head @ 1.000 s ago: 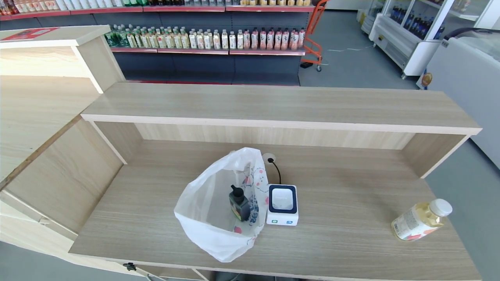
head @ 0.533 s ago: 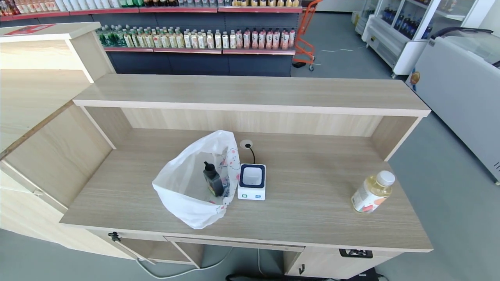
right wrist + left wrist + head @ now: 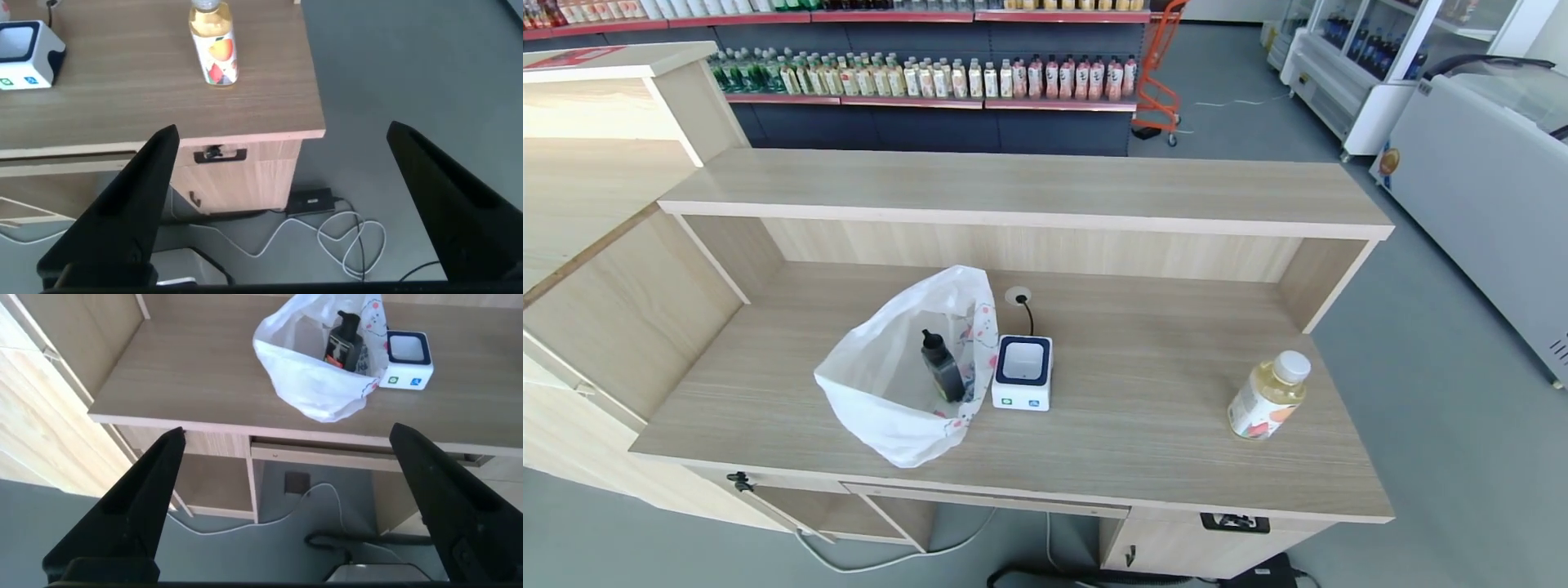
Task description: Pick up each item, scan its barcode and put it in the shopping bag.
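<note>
Left claw (image 3: 288, 433) has its two black fingers spread wide apart and holds nothing. It hangs in front of the desk (image 3: 1143, 408), on the side where the bag (image 3: 882, 408) is. Right claw (image 3: 282, 129) is spread wide too, with nothing in it, and hangs in front of the desk's other end.

The desk is long and made of pale wood, with a raised shelf along its far side. The white bag sits on it, left of the middle, with its mouth open to the top. A white scanner (image 3: 1022, 382) with a dark frame stands just beside the bag, on its right, and a black cord (image 3: 1027, 314) runs from it to a hole in the desk. A juice bottle (image 3: 1267, 396) with a white cap stands upright well apart from them, near the right end. A small dark bottle (image 3: 943, 367) stands inside the bag.
</note>
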Available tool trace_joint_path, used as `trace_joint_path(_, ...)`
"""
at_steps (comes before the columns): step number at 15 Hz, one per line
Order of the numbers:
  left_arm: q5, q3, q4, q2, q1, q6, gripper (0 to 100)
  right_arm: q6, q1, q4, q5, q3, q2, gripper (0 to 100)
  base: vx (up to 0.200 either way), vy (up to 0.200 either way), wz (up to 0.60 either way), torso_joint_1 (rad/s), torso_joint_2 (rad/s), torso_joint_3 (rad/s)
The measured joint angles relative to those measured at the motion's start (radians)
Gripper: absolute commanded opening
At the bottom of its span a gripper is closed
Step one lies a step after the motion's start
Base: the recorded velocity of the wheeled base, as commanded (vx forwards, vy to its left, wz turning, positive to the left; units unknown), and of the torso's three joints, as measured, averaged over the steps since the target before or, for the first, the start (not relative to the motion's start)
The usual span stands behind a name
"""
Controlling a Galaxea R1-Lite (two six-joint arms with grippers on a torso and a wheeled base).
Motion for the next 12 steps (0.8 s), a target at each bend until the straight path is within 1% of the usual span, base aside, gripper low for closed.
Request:
trace_joint_path(3,0.001,0.000,0.000,0.000,-0.001,-0.004,100,-0.003,0.000,0.002,-0.001,-0.001,0.001,100,0.000,-0.200,0.00,0.004,0.00,0.002)
trace_joint_path(4,0.001,0.000,0.000,0.000,-0.001,-0.005,100,-0.003,0.003,0.013,0.007,-0.018,0.009,100,0.000,0.000,0.00,0.000,0.00,0.000)
trace_joint_path(6,0.001,0.000,0.000,0.000,0.001,-0.006,100,0.003,0.016,0.039,0.021,-0.101,0.077,100,0.000,0.000,0.00,0.000,0.00,0.000)
trace_joint_path(8,0.001,0.000,0.000,0.000,-0.001,-0.006,100,0.027,0.022,0.041,0.030,-0.210,0.244,100,0.000,0.000,0.00,0.000,0.00,0.000)
trace_joint_path(9,0.002,0.000,0.000,0.000,-0.001,-0.006,100,0.043,0.024,0.017,0.032,-0.253,0.350,100,0.000,0.000,0.00,0.000,0.00,0.000)
trace_joint_path(12,0.001,0.000,0.000,0.000,0.000,-0.006,100,0.078,0.028,-0.165,0.031,-0.317,0.726,100,0.000,0.000,0.00,0.000,0.00,0.000)
